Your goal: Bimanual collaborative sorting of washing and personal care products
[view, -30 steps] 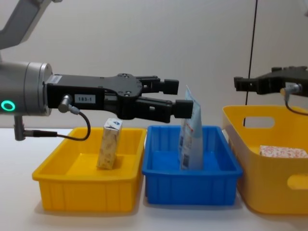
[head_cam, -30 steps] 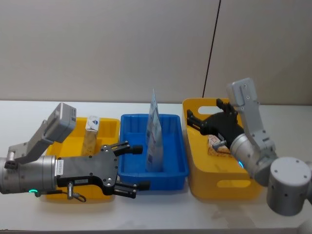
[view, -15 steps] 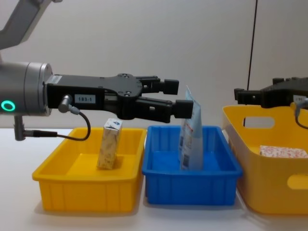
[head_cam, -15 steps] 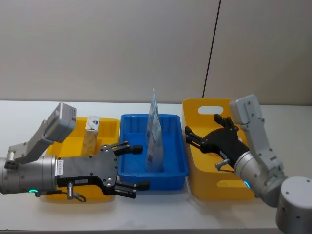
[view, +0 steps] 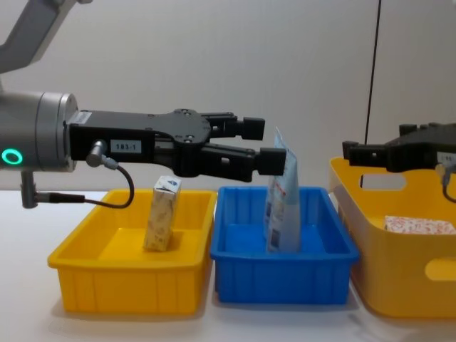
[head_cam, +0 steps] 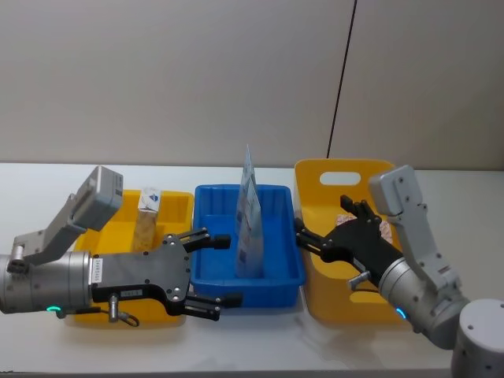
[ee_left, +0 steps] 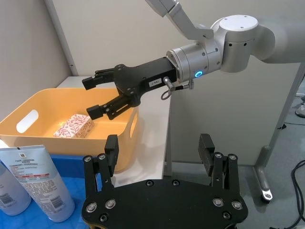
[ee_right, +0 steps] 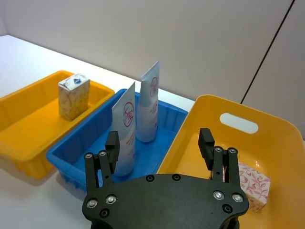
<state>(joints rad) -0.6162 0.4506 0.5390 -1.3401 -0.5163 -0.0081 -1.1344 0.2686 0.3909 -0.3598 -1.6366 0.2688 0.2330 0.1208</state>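
Hovering nearest, left gripper spread wide and empty at the blue bin's front-left rim. Beside it, right gripper also wide, empty, over the large yellow bin's near-left wall. Standing farther back: light-blue pouch upright in the blue bin, cream carton upright in the left yellow tray, floral box lying in the large yellow bin.

Bright, even indoor light from overhead. Soft, faint shadows under the bins on the white table. No harsh glare, only mild sheen on yellow plastic. Head and chest views slightly soft; wrist views sharper, background wall plain.
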